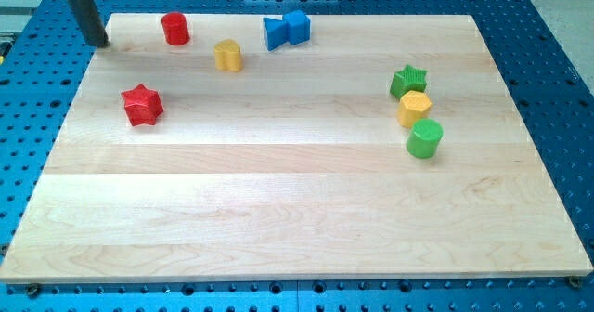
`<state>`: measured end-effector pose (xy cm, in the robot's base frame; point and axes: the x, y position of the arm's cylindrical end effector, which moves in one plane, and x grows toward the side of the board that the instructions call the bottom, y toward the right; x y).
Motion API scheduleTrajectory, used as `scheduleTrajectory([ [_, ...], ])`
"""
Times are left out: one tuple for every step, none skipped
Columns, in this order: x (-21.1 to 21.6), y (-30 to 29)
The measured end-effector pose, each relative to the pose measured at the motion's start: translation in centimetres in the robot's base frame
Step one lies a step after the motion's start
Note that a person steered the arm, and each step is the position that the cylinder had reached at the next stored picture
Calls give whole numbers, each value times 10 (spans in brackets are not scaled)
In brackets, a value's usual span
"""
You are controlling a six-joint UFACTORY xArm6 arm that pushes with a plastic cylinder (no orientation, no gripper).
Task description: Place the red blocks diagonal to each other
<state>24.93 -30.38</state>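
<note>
A red cylinder [174,29] stands near the view's top left of the wooden board [278,210]. A red star block [142,105] lies below it and a little to its left. My tip [97,43] is at the board's top left corner, left of the red cylinder and above the red star, touching neither.
A yellow cylinder [227,56] sits right of the red cylinder. Two blue blocks [286,30] touch at the top middle. At the right, a green star [408,80], a yellow hexagonal block [415,109] and a green cylinder [425,138] stand in a column.
</note>
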Motion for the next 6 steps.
scheduleTrajectory([
  [-24,0],
  [-54,17],
  [-58,42],
  [-53,65],
  [-21,48],
  [20,40],
])
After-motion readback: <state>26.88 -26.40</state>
